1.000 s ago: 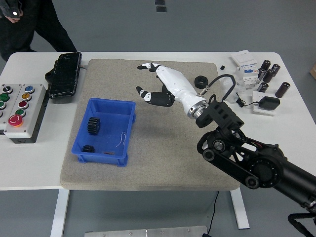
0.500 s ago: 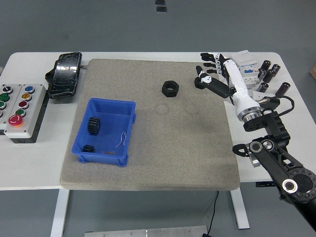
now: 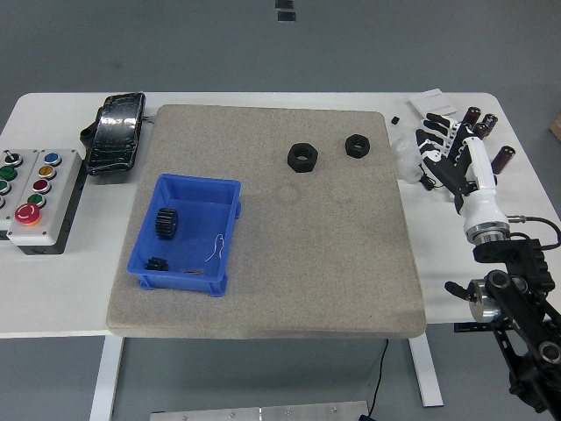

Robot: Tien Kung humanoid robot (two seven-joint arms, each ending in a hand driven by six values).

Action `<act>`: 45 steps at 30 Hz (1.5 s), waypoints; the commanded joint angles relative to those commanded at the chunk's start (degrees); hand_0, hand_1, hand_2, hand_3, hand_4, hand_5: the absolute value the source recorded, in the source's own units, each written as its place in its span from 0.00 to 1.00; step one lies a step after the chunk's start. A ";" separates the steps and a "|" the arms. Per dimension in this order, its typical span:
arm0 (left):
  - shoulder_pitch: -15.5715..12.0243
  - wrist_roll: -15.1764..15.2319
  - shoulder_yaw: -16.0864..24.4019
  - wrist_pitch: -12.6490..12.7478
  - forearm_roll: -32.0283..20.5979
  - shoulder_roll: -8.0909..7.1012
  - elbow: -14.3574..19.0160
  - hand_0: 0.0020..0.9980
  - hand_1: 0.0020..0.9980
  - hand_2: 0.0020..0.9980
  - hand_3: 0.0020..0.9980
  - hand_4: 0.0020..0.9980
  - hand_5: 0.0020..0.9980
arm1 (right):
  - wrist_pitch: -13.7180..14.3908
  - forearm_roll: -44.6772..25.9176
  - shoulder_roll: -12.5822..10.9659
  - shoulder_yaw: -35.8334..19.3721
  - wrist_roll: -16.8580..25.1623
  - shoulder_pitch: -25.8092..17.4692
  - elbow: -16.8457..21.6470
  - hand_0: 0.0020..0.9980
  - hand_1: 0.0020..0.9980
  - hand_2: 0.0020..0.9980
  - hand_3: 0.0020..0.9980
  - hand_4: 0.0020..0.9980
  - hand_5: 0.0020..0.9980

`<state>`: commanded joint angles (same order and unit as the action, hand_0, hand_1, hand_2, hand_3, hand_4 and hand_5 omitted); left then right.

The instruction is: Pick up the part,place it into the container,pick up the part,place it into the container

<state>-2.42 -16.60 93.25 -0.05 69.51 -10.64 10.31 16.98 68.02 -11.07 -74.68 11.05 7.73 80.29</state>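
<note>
The blue container (image 3: 186, 230) already holds four small parts, while the right hand (image 3: 445, 151), fingers spread and empty, has withdrawn to the bench's right edge, leaving two black nuts (image 3: 302, 157) unpicked on the far mat.

White table (image 3: 70, 298) w/ grey felt mat (image 3: 289, 263) covering its middle. Button box (image 3: 33, 197) at 9 o'clock on table's left edge, w/ red, green, yellow & blue buttons. Black foot pedal (image 3: 114, 133) at 10 o'clock, just beside mat's left edge, tilted. At 2 o'clock, well apart from mat: black cylinders (image 3: 491, 132) clustered near white boxes (image 3: 436, 107); small black bit (image 3: 395, 119) near mat's top-right corner.
</note>
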 joint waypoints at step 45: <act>2.29 0.01 -0.07 -0.35 1.12 -0.15 0.00 0.63 0.63 0.64 0.67 0.66 0.46 | 0.23 -4.63 0.67 -3.36 2.85 -2.26 0.66 0.65 0.70 0.72 0.71 0.74 0.38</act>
<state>-0.13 -16.59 93.19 -0.40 70.63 -10.79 10.31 17.21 63.39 -10.40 -78.03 13.90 5.47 80.94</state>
